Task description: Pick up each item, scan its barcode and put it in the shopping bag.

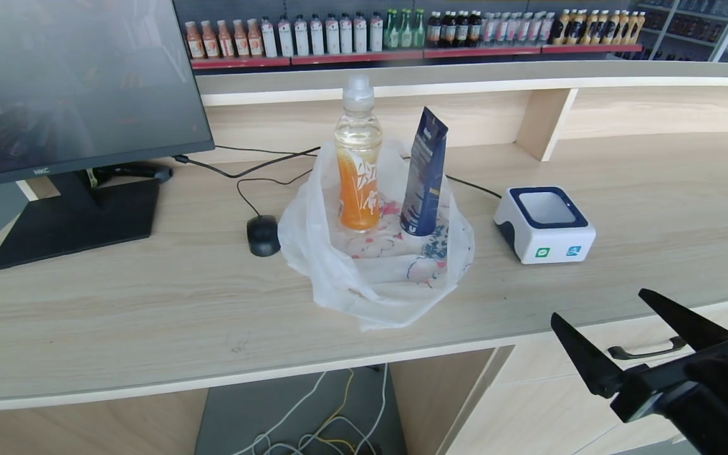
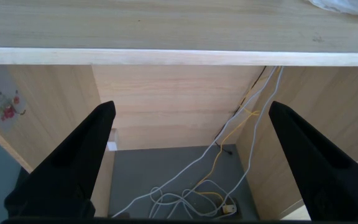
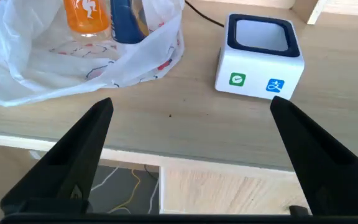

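An orange drink bottle (image 1: pixel 357 158) and a dark blue tube (image 1: pixel 424 174) stand upright inside the white plastic shopping bag (image 1: pixel 373 265) in the middle of the counter; the bag (image 3: pixel 73 56), bottle (image 3: pixel 87 15) and tube (image 3: pixel 126 18) also appear in the right wrist view. A white barcode scanner (image 1: pixel 544 223) with a dark-rimmed window sits to the bag's right, also seen as scanner (image 3: pixel 260 57). My right gripper (image 1: pixel 623 328) hangs open and empty in front of the counter's front edge at the lower right. My left gripper (image 2: pixel 188 162) is open and empty in front of the counter edge, facing cables.
A monitor (image 1: pixel 73 82) on a black stand takes the counter's left. A black mouse (image 1: pixel 263 235) lies beside the bag, with cables behind. A raised wooden shelf (image 1: pixel 528 95) runs along the back. Drawers with a handle (image 1: pixel 648 351) sit below the counter on the right.
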Motion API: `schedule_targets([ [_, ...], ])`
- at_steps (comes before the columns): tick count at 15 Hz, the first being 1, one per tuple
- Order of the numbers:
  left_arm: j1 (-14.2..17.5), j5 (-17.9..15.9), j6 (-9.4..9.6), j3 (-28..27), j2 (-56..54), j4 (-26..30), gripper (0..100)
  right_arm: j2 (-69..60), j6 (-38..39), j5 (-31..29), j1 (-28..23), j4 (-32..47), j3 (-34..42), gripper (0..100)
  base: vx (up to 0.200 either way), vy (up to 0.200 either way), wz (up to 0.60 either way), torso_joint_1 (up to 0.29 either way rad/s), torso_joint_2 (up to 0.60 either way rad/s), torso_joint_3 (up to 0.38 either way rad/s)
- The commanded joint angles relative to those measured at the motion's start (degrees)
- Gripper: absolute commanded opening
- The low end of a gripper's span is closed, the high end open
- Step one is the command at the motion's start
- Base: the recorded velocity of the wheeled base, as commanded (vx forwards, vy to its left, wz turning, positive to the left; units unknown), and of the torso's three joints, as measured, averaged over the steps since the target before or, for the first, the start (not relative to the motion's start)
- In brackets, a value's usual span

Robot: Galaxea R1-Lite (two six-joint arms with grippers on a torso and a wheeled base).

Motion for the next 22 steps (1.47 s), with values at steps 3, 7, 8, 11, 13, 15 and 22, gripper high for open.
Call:
schedule_targets([
  [3, 0.0, 0.0, -0.02, 0.0, 0.0, 0.0, 100, -8.3, 3.6, -0.6, -0.8, 11.0, 1.0, 100, 0.0, 0.0, 0.0, 0.0, 0.0, 0.0],
  [7, 0.0, 0.0, -0.02, 0.0, 0.0, 0.0, 100, -24.9, 9.1, 0.1, -0.2, 43.1, 1.0, 100, 0.0, 0.0, 0.0, 0.0, 0.0, 0.0],
  [8, 0.0, 0.0, -0.02, 0.0, 0.0, 0.0, 100, -30.4, 9.0, 1.1, 1.8, 51.1, 1.0, 100, 0.0, 0.0, 0.0, 0.0, 0.0, 0.0],
  [11, 0.0, 0.0, -0.02, 0.0, 0.0, 0.0, 100, -49.6, 5.8, 5.5, 6.4, 75.9, 1.0, 100, 0.0, 0.0, 0.0, 0.0, 0.0, 0.0],
  [13, 0.0, 0.0, -0.02, 0.0, 0.0, 0.0, 100, -58.1, 3.9, 13.6, 9.8, 85.2, -0.8, 100, 0.0, 0.0, 0.0, 0.0, 0.0, 0.0],
  [15, 0.0, 0.0, -0.02, 0.0, 0.0, 0.0, 100, -58.6, 3.5, 18.5, 10.5, 85.2, -0.9, 100, 0.0, 0.0, 0.0, 0.0, 0.0, 0.0],
  [22, 0.0, 0.0, -0.02, 0.0, 0.0, 0.0, 100, -60.6, 5.2, 26.2, 10.2, 85.3, -0.6, 100, 0.0, 0.0, 0.0, 0.0, 0.0, 0.0],
])
